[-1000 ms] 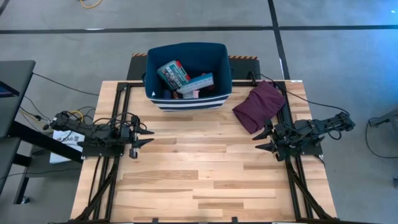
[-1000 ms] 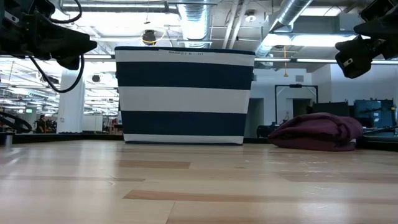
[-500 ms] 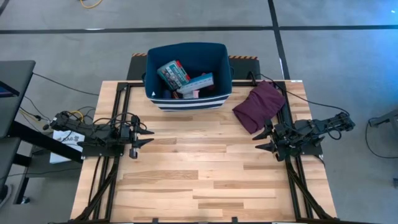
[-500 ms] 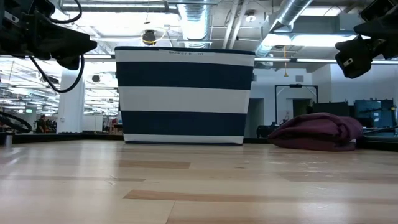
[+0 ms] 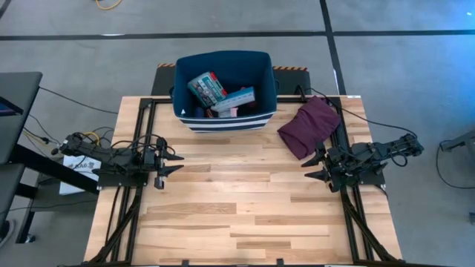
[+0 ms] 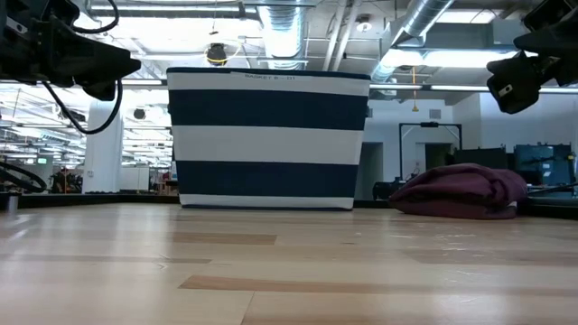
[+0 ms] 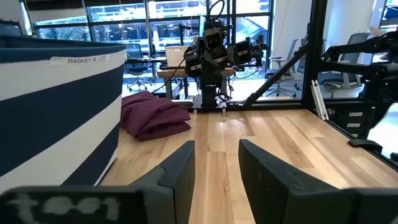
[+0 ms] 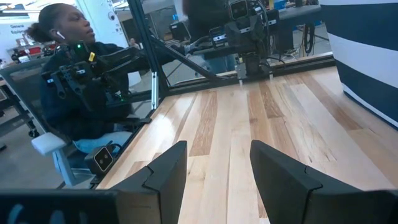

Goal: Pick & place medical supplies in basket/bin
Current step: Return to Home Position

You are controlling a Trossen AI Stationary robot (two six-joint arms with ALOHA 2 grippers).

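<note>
Nothing is shifting from a second earlier: both arms are sitting exactly where they were. The left end effector (image 5: 180,163) is hovering above one side edge of the tabletop (image 5: 237,215), fingers released and gripping nothing; the right end effector (image 5: 306,170) is facing it from the opposite edge, likewise released and empty. In the low view both arms are getting cut off by the upper corners, fingers still in sight. Just beyond the right end effector, a maroon cloth (image 5: 310,126) is lying crumpled. Farther off, ahead of and between the two end effectors, the navy bin (image 5: 223,122) is standing at the far edge. A teal first-aid box (image 5: 207,87) is leaning inside it, a light-blue pill strip (image 5: 239,98) just beside, something pink (image 5: 225,112) peeking from under the strip; whatever is lying beneath is hiding in shadow. From table height the striped wall is blocking all the contents. Past the left end effector, off the tabletop, a person (image 8: 74,93) is sitting, partly behind an arm frame.
</note>
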